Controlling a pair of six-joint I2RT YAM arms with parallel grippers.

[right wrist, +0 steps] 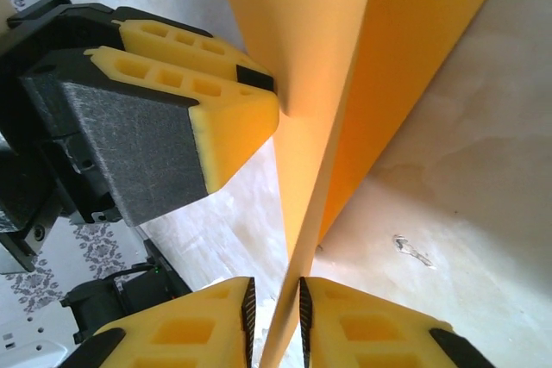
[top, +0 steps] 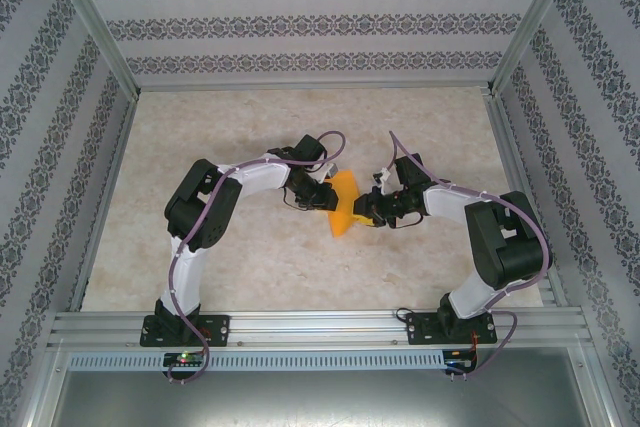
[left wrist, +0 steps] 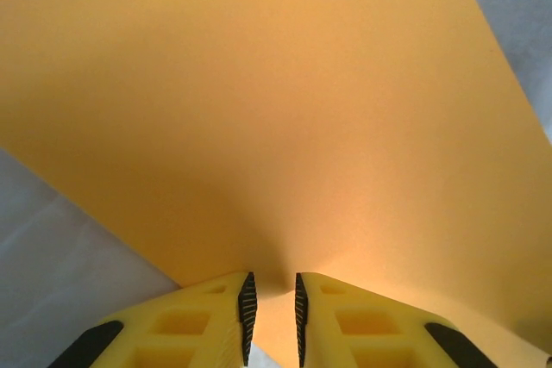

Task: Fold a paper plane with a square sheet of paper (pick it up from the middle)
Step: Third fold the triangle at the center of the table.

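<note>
My left gripper (left wrist: 272, 309) at nine o'clock and right gripper (right wrist: 276, 321) at three o'clock are each part open at the sheet of paper (top: 344, 203), which rests on mid-table (top: 250, 127). It's light, floppy and easily creased, so I'd hold near the edges, gently.

Top view: square sheet of paper (top: 343, 202) at frame centre over the desk (top: 250, 267), left claw (top: 318, 195) on its left side, right claw (top: 368, 210) on its right. Left wrist view: sheet fills upper frame, lower part between claw fingers, bottom centre. Right wrist view: sheet edge between claw fingers, bottom centre; left claw upper left, tip against sheet.
</note>
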